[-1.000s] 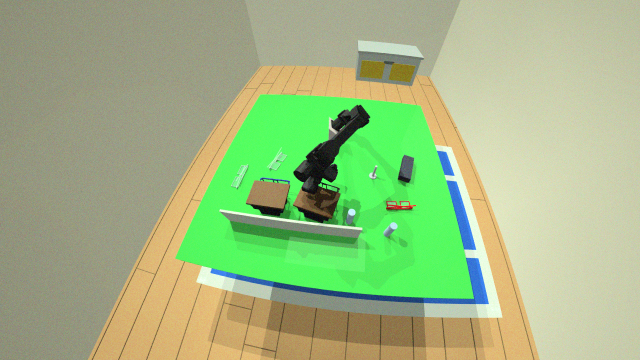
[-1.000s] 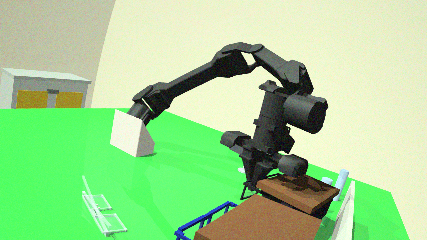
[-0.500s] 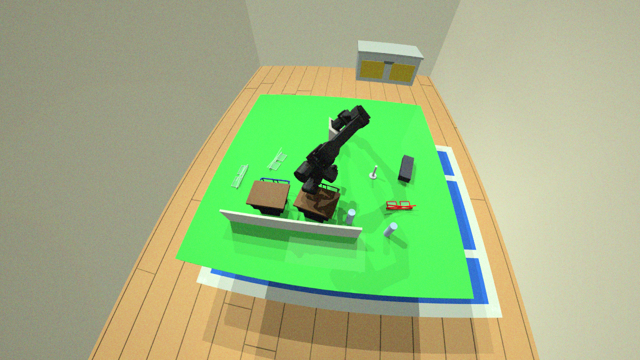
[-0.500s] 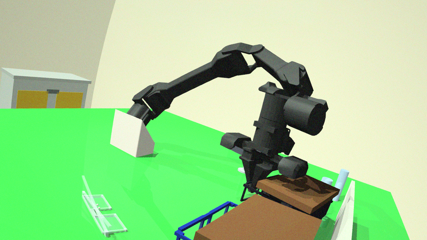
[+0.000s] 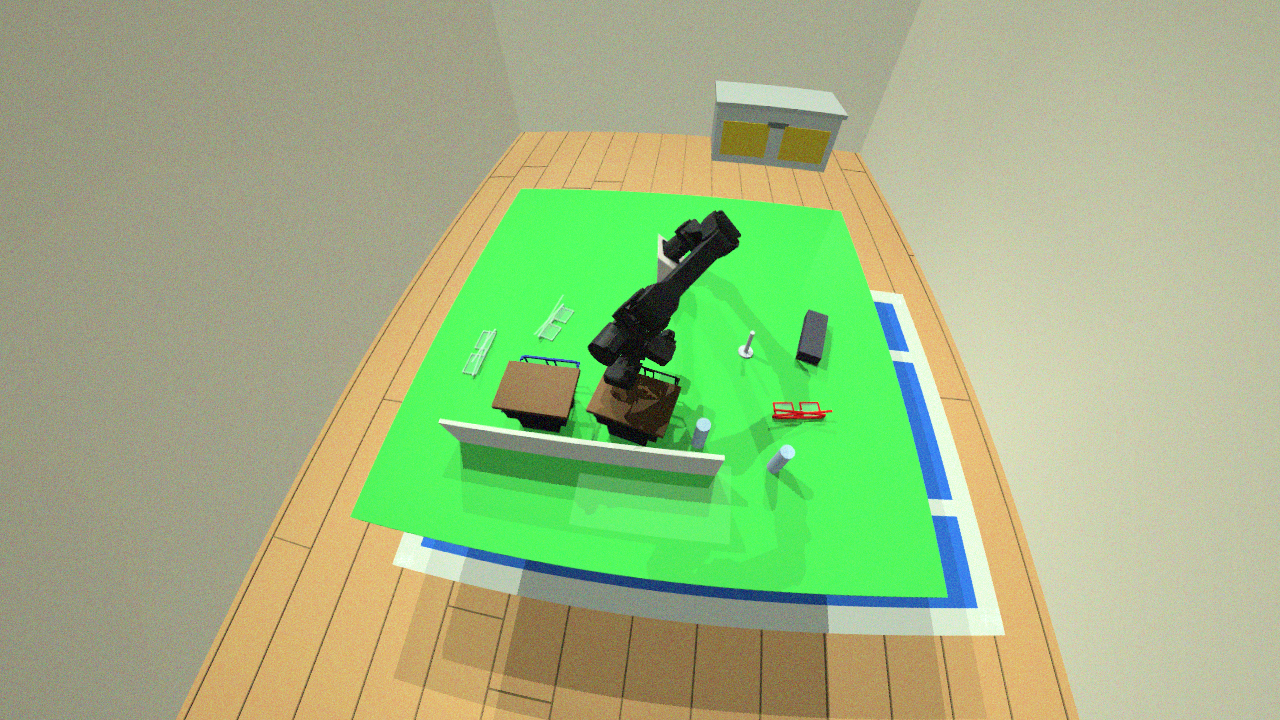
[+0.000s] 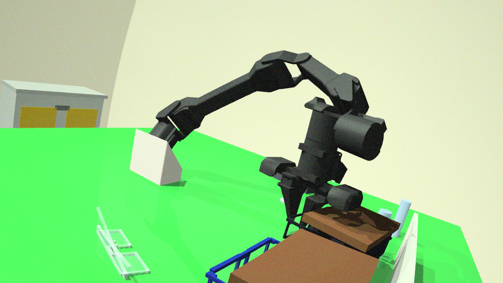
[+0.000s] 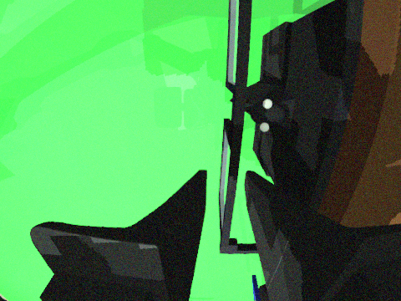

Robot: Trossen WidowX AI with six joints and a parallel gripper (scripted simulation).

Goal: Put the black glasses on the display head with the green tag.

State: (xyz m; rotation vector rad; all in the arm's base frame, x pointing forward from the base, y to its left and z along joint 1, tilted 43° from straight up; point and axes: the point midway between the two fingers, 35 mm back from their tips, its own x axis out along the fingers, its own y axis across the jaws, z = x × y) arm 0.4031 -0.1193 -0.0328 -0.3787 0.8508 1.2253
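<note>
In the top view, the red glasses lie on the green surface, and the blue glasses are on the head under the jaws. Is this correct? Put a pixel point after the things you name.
Not quite: the head under the jaws (image 5: 623, 380) wears the black glasses (image 5: 660, 376) (image 7: 236, 159), as the top and wrist views show.

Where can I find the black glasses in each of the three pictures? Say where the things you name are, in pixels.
Top: black glasses (image 5: 660, 376) (image 6: 294, 222) (image 7: 237, 138), just below centre.
Exterior: right of centre, low, under the gripper (image 5: 637, 368) (image 6: 296, 217) (image 7: 225, 177).
Wrist: upright strip, slightly right of centre.
Shared landmark: brown-topped head (image 5: 657, 413) (image 6: 365, 242) (image 7: 368, 167).

The kind of room is unclear: plank flooring, a grey cabinet with yellow doors, and bare pale walls.
</note>
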